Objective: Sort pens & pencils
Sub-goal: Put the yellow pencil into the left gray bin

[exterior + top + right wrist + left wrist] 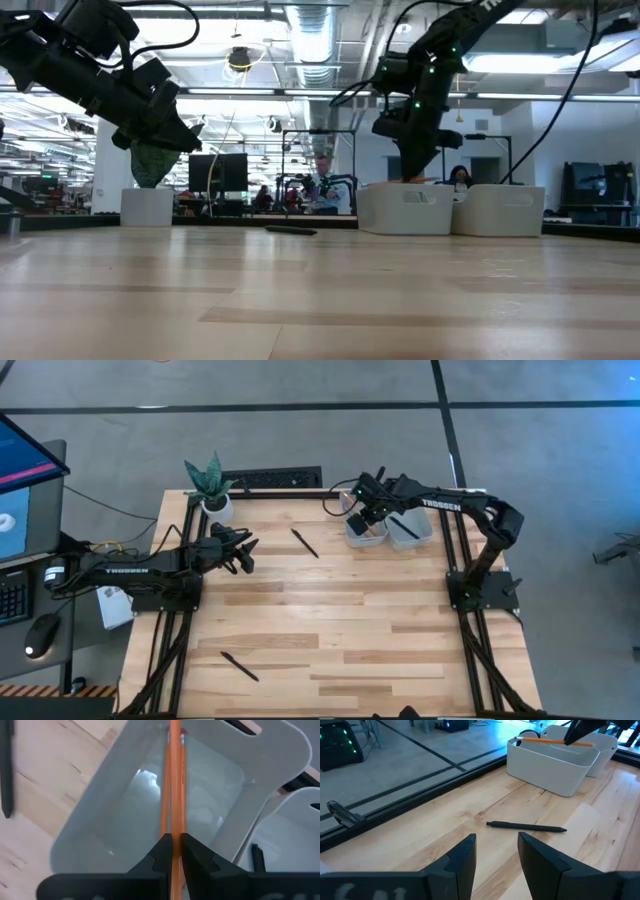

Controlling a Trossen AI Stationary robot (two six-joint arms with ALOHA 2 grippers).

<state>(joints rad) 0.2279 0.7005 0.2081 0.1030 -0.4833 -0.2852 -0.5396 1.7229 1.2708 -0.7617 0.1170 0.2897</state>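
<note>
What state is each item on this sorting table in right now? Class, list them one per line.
Left pincer: open, empty, hovering near a pen.
Right pincer: shut on a pencil over the left bin.
Held pencil: clamped, above the left bin.
Left bin: upright, another pencil visible in it.
Right bin: upright, one pen inside.
Pen by the bins: flat on the table, unsorted.
Pen at the near edge: flat, unsorted.
</note>
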